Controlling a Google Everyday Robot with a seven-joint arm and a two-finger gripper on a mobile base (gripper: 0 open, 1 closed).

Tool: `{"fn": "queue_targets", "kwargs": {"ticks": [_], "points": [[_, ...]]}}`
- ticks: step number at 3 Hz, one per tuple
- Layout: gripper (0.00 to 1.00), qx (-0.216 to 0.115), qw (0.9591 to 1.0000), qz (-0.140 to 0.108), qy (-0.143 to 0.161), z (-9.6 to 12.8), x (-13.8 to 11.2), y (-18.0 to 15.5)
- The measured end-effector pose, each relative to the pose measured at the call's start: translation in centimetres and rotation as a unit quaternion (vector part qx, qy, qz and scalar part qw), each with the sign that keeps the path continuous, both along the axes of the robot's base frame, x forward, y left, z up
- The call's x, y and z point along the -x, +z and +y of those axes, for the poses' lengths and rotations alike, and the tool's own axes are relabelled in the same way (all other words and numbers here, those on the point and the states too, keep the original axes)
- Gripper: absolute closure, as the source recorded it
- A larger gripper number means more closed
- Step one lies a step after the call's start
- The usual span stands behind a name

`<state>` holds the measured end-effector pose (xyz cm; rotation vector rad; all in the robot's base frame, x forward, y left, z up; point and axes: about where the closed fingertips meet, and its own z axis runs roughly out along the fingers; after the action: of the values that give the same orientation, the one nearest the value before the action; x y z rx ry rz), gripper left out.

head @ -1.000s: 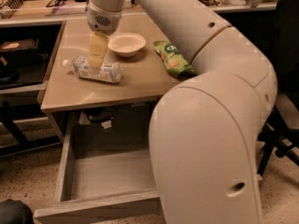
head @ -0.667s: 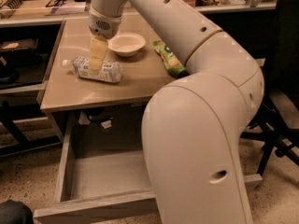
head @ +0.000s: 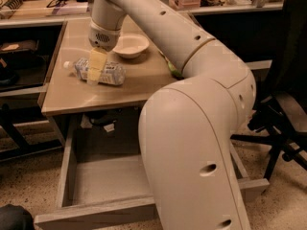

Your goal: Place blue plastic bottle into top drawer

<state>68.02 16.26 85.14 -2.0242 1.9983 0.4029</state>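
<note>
1. The hand (head: pixel 96 66) is at the upper left of the frame, below the white wrist. It has come down since a second ago: then it hung above the blue plastic bottle (head: pixel 112 74), now it overlaps the bottle's middle just above worktop level.
2. We cannot tell whether the hand is wide, narrow or already gripping, because its far side is hidden behind the bottle.
3. The bottle lies on its side on the tan worktop (head: pixel 139 87), white cap toward the left, just left of and below the white bowl (head: pixel 130 45). Its place matches the earlier pictures, so it has not been lifted.
4. The top drawer (head: pixel 96 215) stands pulled out at the lower left of the frame, below the worktop's front edge. No bottle is in the part of its floor that shows; the arm (head: pixel 192 128) covers its right part.
5. Judgement: the descent is still under way and the grasp comes next. Lifting, carrying forward over the worktop edge and releasing in the drawer all remain.
6. Risk: the round bottle may roll if it is pinched off-centre.
</note>
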Motion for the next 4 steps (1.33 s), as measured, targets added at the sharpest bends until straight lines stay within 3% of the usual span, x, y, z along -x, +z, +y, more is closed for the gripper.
{"fn": "queue_targets", "kwargs": {"ticks": [1, 2, 4], "points": [[0.00, -0.004, 0.9998, 0.017, -0.003, 0.3, 0.1, -1.6], [0.14, -0.009, 0.9995, 0.031, 0.000, 0.3, 0.5, -3.0], [0.61, -0.010, 0.9994, 0.032, 0.000, 0.3, 0.5, -3.1]]}}
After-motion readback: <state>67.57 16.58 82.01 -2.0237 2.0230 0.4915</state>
